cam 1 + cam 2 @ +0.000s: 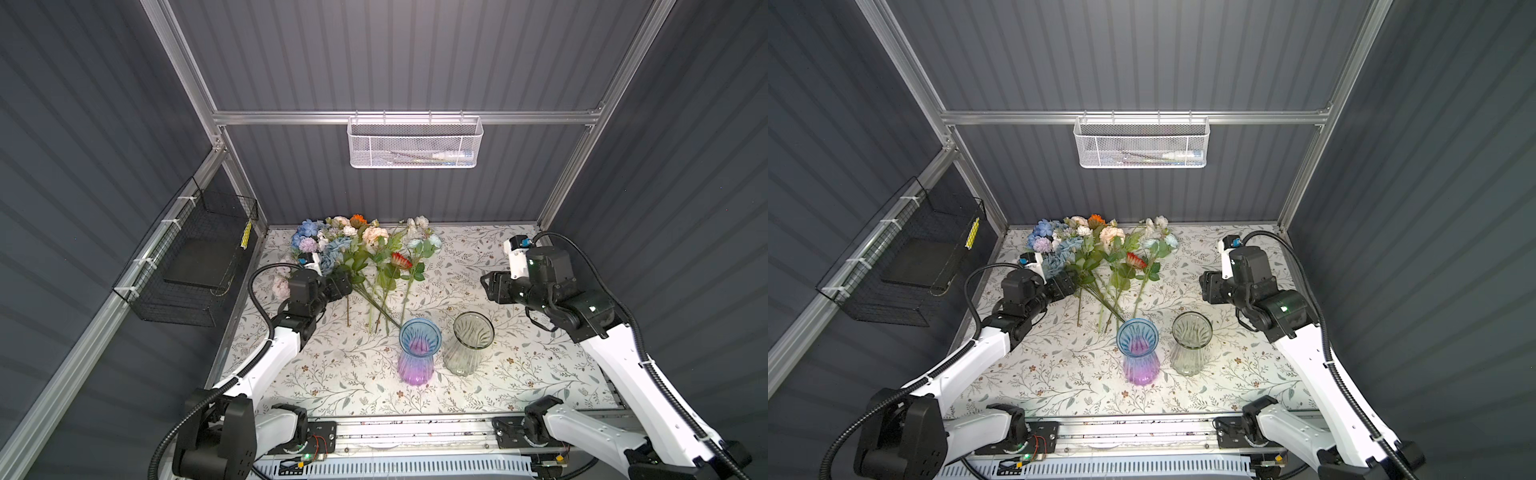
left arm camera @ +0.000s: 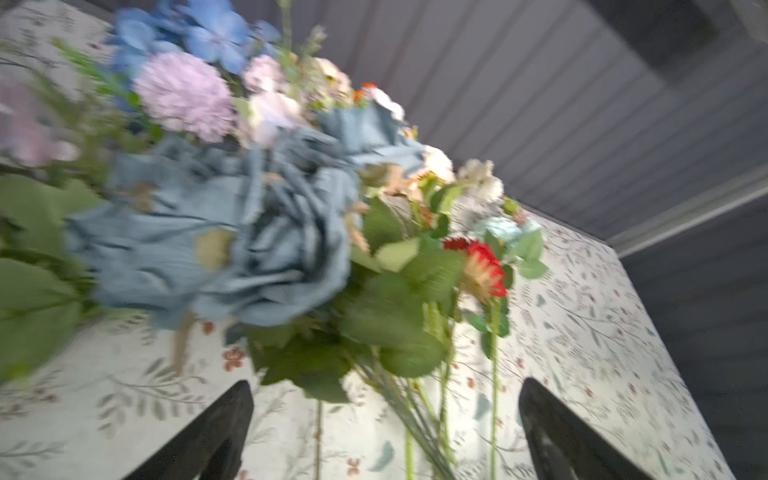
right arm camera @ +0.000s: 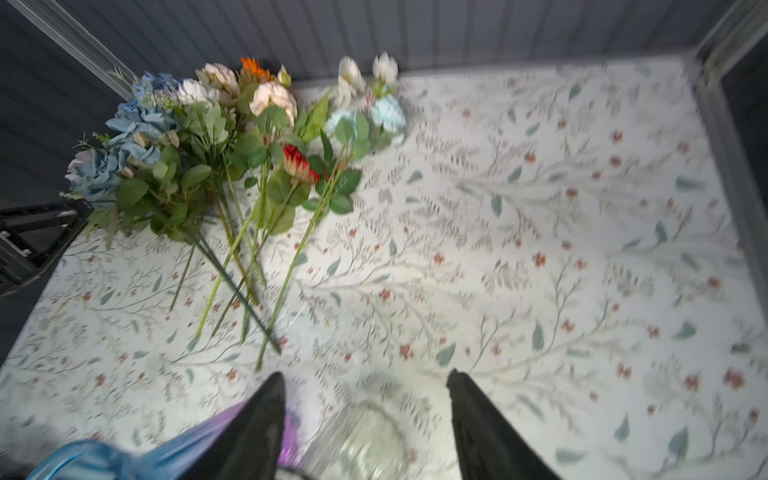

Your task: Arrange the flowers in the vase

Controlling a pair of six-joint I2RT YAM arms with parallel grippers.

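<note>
The flowers (image 1: 361, 257) lie heaped at the back left of the desk (image 1: 519, 374), heads toward the wall (image 1: 395, 187), stems running forward to the blue-and-purple vase (image 1: 419, 353). The left tool (image 1: 347, 286), spread wide and empty, sits at the heap's leafy edge, perhaps brushing leaves. The right tool (image 1: 487, 286), jaws apart around nothing, hangs well away on the right.

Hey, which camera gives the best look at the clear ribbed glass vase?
Both top views: the clear ribbed glass vase stands whole and upright there. The right wrist view catches only a blurred bit; the left wrist view shows none.
</note>
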